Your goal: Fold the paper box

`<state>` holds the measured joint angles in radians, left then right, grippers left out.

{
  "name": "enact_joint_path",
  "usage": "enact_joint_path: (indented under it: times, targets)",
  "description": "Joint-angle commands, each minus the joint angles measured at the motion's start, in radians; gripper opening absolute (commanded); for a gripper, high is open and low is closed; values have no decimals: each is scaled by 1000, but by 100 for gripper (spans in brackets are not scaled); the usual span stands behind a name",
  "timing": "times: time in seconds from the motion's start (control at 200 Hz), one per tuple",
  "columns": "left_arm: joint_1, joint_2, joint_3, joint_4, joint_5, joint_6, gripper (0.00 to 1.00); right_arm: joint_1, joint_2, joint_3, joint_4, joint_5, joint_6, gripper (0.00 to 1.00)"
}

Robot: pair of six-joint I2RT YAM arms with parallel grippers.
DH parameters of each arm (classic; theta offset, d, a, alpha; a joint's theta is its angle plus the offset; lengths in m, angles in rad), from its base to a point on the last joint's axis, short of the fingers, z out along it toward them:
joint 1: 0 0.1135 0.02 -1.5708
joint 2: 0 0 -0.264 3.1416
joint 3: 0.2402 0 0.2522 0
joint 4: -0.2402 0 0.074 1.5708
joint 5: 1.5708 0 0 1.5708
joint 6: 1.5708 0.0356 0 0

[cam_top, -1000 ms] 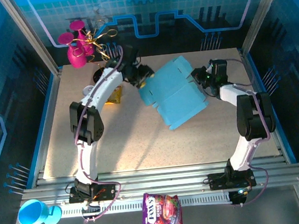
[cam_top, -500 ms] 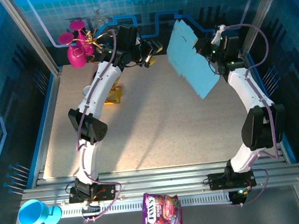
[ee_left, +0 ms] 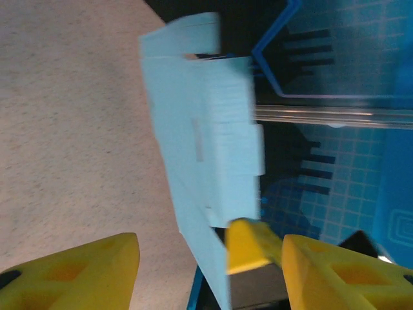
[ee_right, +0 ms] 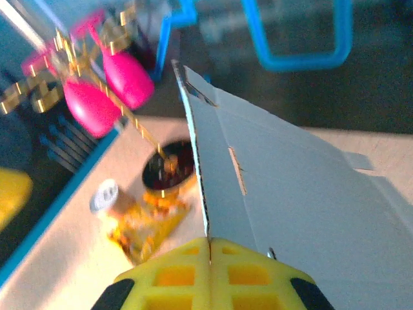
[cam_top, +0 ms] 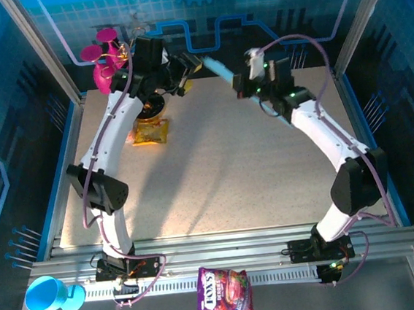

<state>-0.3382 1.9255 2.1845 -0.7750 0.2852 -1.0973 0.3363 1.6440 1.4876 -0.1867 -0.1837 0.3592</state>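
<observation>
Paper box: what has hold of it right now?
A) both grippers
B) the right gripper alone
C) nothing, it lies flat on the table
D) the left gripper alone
B: in the right wrist view the right gripper has its yellow fingers shut on the edge of the paper box, while the left gripper has its jaws wide apart, not clamped on it.
</observation>
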Motion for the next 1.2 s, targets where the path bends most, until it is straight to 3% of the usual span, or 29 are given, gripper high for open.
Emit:
enact_joint_path:
  times: [0.0,0.265,0.725,0.971,1.196]
  targets:
    - [10,-15,-88,-53,1,39,62,56,40,-73,-19,45,-79,0]
    - [18,-33,-180,-249,-55,20,65,162,59,-146,-20,57,-110,0]
    - [5,67,-187,-293,-89,-57,66,251,71,-149,-48,76,-157,0]
    - [5,141,-161,-316,-118,-48,57,266,74,-160,-45,76,-163,0]
    - [3,170,-116,-364,-155,-28,43,295,84,-158,-68,110,-197,0]
